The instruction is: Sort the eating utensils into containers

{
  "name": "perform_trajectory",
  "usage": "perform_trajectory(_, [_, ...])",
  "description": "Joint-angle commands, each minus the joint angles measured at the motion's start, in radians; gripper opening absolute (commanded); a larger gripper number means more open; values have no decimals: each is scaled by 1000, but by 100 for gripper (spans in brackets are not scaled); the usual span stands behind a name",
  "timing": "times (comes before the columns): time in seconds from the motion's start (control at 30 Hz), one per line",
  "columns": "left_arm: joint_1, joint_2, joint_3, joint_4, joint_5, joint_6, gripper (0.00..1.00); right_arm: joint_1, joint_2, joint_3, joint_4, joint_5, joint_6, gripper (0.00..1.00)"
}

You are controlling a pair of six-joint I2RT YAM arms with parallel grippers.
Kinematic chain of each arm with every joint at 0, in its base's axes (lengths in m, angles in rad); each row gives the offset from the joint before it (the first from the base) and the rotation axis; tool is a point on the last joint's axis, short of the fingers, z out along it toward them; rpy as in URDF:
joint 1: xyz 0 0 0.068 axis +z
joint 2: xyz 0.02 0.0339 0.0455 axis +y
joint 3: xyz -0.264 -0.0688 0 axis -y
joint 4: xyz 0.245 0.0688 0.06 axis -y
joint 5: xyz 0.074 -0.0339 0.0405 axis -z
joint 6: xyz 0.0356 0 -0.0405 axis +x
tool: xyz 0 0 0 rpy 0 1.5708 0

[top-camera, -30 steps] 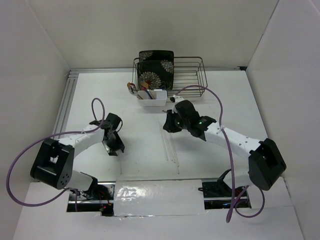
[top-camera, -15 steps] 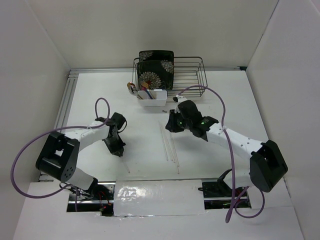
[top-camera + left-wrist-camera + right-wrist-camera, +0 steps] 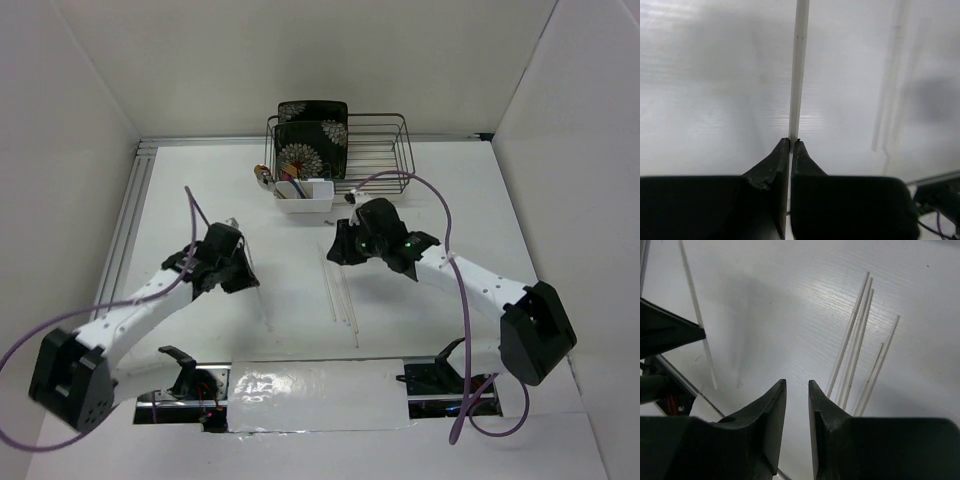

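Note:
My left gripper (image 3: 236, 268) is shut on a thin pale chopstick (image 3: 263, 314) and holds it above the table; in the left wrist view the chopstick (image 3: 799, 75) runs straight out from between the gripper's (image 3: 790, 142) closed tips. My right gripper (image 3: 336, 250) is open with a narrow gap and empty (image 3: 797, 385), hovering over several pale chopsticks (image 3: 342, 292) lying on the table (image 3: 855, 350). The held chopstick also shows in the right wrist view (image 3: 695, 305). The white caddy (image 3: 305, 196) stands at the back and holds several utensils.
A dark wire dish rack (image 3: 378, 150) with black floral plates (image 3: 312, 135) stands behind the caddy. White walls close in the table on the left, right and back. A taped strip (image 3: 315, 385) runs along the near edge between the arm bases.
My left arm has stretched out and lifted the chopstick off the table, its gripper moving slightly toward the back. My right gripper has barely shifted.

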Motion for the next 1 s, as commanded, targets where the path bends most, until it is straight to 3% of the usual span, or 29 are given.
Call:
perform_trajectory(0.0, [-13,-196,-48,207,113,185,0,-21,-35,74,67,-121,-19,33])
perform_trajectory(0.17, [-18,-394,-84,384,321,437,0,-35,7,194,87,-225,-7,54])
perform_trajectory(0.37, [-18,-358,-44,445,512,557,0,-32,28,286,200,-277,25,70])
perform_trajectory(0.97, [-16,-213,54,516,587,542,0,73,-43,231,251,-158,-30,73])
